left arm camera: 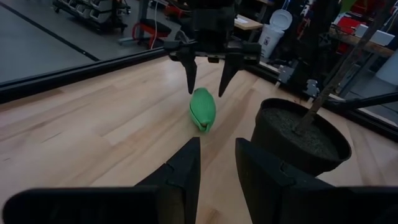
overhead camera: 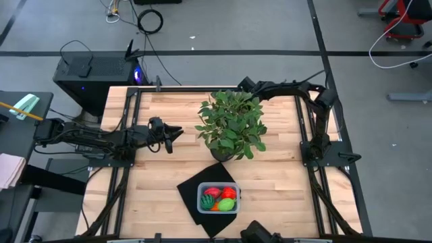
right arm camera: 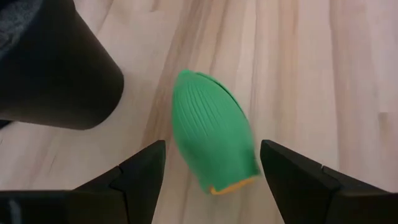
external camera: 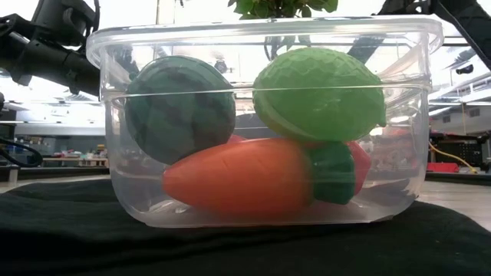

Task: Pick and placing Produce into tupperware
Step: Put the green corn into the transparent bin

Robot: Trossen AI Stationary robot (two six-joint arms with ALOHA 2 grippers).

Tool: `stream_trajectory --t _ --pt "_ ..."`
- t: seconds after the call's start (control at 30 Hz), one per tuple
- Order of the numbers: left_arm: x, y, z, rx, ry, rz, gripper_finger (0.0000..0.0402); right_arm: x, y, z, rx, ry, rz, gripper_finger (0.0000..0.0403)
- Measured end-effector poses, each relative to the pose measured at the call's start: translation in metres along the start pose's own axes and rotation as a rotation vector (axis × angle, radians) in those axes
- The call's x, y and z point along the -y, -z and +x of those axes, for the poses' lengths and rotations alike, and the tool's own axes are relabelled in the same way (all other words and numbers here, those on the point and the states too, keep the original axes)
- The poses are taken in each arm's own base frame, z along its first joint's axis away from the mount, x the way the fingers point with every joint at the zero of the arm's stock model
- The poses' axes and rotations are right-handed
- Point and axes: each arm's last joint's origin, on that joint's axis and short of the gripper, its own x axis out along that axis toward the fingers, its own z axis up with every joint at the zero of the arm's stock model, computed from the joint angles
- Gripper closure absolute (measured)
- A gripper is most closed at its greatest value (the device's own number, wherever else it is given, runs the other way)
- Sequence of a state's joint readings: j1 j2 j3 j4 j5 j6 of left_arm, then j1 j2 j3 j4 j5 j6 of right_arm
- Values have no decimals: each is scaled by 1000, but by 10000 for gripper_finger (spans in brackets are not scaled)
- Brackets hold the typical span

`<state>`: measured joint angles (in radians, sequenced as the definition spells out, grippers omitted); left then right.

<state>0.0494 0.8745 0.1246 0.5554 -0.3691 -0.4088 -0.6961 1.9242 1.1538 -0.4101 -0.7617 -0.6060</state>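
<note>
The right end effector [right arm camera: 208, 163], fingers spread and empty, straddles a green toy vegetable [right arm camera: 214, 137] on the bench [right arm camera: 298, 62]. It looks light, rigid and slick; grip across its ribbed middle.

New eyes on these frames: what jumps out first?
The leafy plant mid-table, hiding most of what lies behind it. In front of it, the tub on a black mat already holds colourful produce. One green piece is still loose on the wood beside the pot, with the right gripper open over it.
</note>
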Motion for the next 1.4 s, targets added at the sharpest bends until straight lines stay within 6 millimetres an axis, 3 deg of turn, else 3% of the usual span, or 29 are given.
stream_trajectory --t 0.53,0.9,1.03,1.2,1.4 --pt "0 0 0 -3 -1 2 294 -4 0 23 -29 -20 -30 138" --pt "0 0 0 -4 -1 2 294 -5 1 23 -42 -25 -19 204" --pt "0 0 0 -4 -2 2 294 -4 2 23 -49 -14 -12 208" --pt "0 1 0 -6 -2 3 294 2 3 8 -45 43 38 202" --pt "0 1 0 -5 -2 3 294 8 3 -27 -24 130 122 207"
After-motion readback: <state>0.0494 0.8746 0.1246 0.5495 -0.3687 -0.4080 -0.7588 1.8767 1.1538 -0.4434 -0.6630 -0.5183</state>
